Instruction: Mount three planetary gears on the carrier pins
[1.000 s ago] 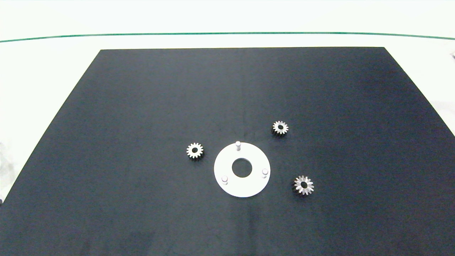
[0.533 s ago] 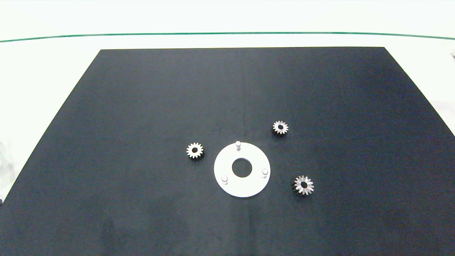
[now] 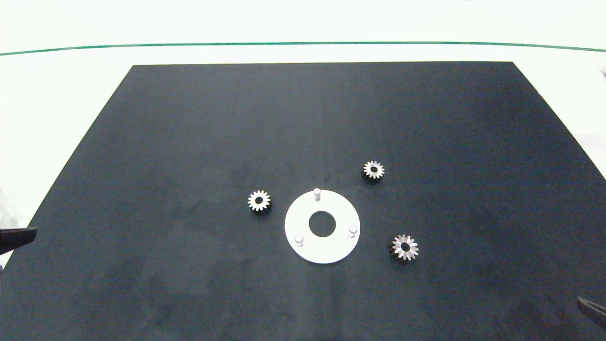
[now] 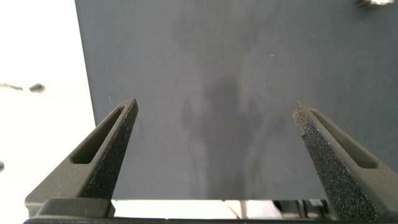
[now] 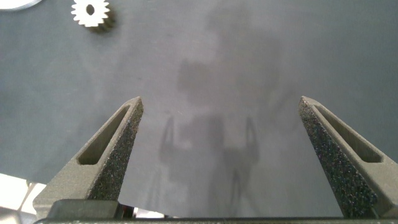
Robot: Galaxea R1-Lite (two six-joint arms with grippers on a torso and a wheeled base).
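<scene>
Three planetary gears lie flat on the black mat around a white ring-shaped disc [image 3: 331,249]: one to its left [image 3: 259,201], one beyond it to the right [image 3: 373,169], one to its near right [image 3: 405,246]. Three carrier pins stand bare on the disc: far [image 3: 316,192], near left [image 3: 298,239], near right [image 3: 352,230]. My left gripper [image 4: 216,115] is open and empty over the mat's left edge. My right gripper [image 5: 221,109] is open and empty over the mat's near right corner, with the near-right gear [image 5: 92,12] ahead of it.
The black mat [image 3: 189,142] covers most of a white table [image 3: 57,85]. A green line [image 3: 303,44] runs across the far side. In the head view a dark left finger [image 3: 19,236] shows at the left edge and a right finger [image 3: 592,309] at the lower right.
A finger of each gripper has come into the head view, left at the left edge and right at the lower right corner. Gears and disc have not moved.
</scene>
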